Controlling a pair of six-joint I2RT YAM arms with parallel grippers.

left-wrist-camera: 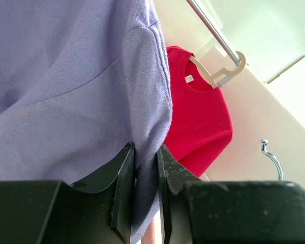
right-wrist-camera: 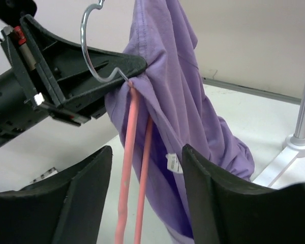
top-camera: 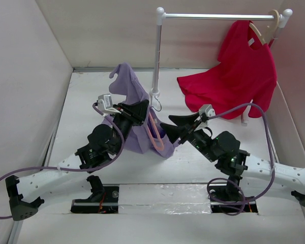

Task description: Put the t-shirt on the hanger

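Note:
The lavender t-shirt [top-camera: 128,96] hangs bunched from my left gripper [top-camera: 145,109], which is shut on a fold of its fabric [left-wrist-camera: 146,127] and holds it above the table. The salmon-pink hanger [top-camera: 155,135] hangs with it, its two thin bars [right-wrist-camera: 128,168] dangling in front of the t-shirt [right-wrist-camera: 178,101]. Its silver hook [right-wrist-camera: 90,51] sticks up at the left gripper's fingertips [right-wrist-camera: 127,63]. My right gripper [top-camera: 165,131] is open, and in the right wrist view [right-wrist-camera: 146,150] the pink bars hang between its fingers, which touch nothing.
A bright red shirt [top-camera: 236,81] hangs on a wooden hanger [left-wrist-camera: 218,73] from the white rack's rail [top-camera: 218,16]. The rack's post [top-camera: 156,61] stands just behind the t-shirt, with its base [right-wrist-camera: 300,143] on the table. White walls enclose the table.

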